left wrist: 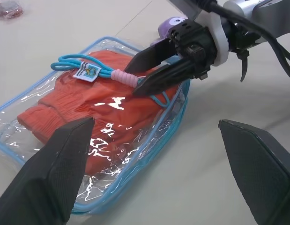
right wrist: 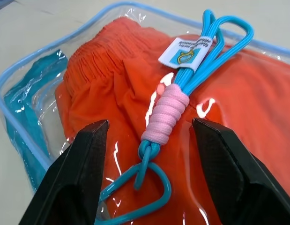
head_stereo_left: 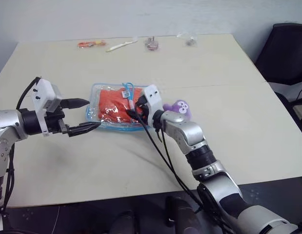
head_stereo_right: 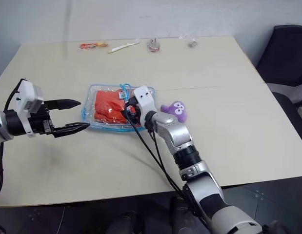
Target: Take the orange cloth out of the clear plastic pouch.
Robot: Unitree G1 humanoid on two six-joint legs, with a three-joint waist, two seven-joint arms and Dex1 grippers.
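On the table (head_stereo_left: 141, 161) lies the clear plastic pouch (left wrist: 23, 126), the orange cloth (right wrist: 112, 89) inside; its small white tag (right wrist: 184, 52) is unreadable. My right gripper (right wrist: 149, 154) straddles the pink-wrapped blue cord (right wrist: 164, 115), jaws apart, gripping nothing. My left gripper (head_stereo_left: 85, 116) hovers spread wide beside the pouch.

Too small to identify: clear packets (head_stereo_left: 190, 39) at upper centre of the counter (head_stereo_left: 238, 97). Purple plush toy (head_stereo_left: 179, 108) partly hidden behind right arm. Black chair (head_stereo_left: 287, 53) cut off at right edge.
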